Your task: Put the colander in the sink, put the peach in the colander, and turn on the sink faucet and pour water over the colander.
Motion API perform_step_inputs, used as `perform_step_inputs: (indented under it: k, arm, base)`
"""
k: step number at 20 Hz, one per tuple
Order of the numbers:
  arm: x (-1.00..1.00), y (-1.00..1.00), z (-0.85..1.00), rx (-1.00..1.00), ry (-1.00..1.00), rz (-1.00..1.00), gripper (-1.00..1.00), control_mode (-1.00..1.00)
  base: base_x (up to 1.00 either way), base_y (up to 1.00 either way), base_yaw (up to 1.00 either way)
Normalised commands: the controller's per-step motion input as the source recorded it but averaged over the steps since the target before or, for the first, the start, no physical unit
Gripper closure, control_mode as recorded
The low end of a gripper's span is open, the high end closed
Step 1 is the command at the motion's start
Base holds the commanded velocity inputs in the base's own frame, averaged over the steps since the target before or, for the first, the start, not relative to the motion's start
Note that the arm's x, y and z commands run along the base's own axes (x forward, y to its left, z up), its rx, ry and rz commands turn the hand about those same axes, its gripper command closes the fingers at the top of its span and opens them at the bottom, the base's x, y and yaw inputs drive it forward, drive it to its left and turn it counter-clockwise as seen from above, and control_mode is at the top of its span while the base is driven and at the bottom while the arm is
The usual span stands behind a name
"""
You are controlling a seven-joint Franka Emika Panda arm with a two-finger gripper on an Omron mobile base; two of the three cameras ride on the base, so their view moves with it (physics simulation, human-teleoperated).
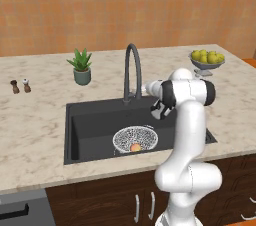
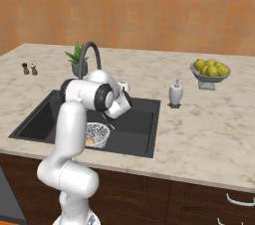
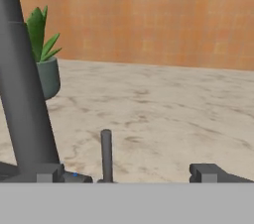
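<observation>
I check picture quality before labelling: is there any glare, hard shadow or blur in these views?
Left base view: even flat light, no glare; the round white-grey speckled mesh colander reads clearly in the matte black sink. Right base view: the same, soft shadows only. Hand view: the near dark grey gooseneck faucet looks soft-edged.

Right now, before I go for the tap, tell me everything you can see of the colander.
The colander is a round, white-grey speckled mesh bowl with a thin rim. It sits upright on the floor of the black sink, toward the front wall and about midway between the side walls in the left base view. The peach lies inside it, near its front edge. No water is visible. In the right base view the arm hides part of it. Nothing else touches it.
</observation>
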Motion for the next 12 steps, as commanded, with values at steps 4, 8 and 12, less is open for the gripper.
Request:
perform_step_inputs:
  k: [4, 8, 12]
  arm:
    - [0.22, 0.01, -0.17, 0.01, -0.04, 0.0, -1.0, -1.0]
    - [0.29, 0.09, -0.06, 0.0, -0.05, 0.0, -1.0, -1.0]
    - [0.19, 0.07, -0.1, 0.0, -0.04, 0.0, -1.0, -1.0]
  base:
    - [0.0, 0.0, 0.0]
    - [0.0, 0.0, 0.0]
    - [0.0, 0.0, 0.0]
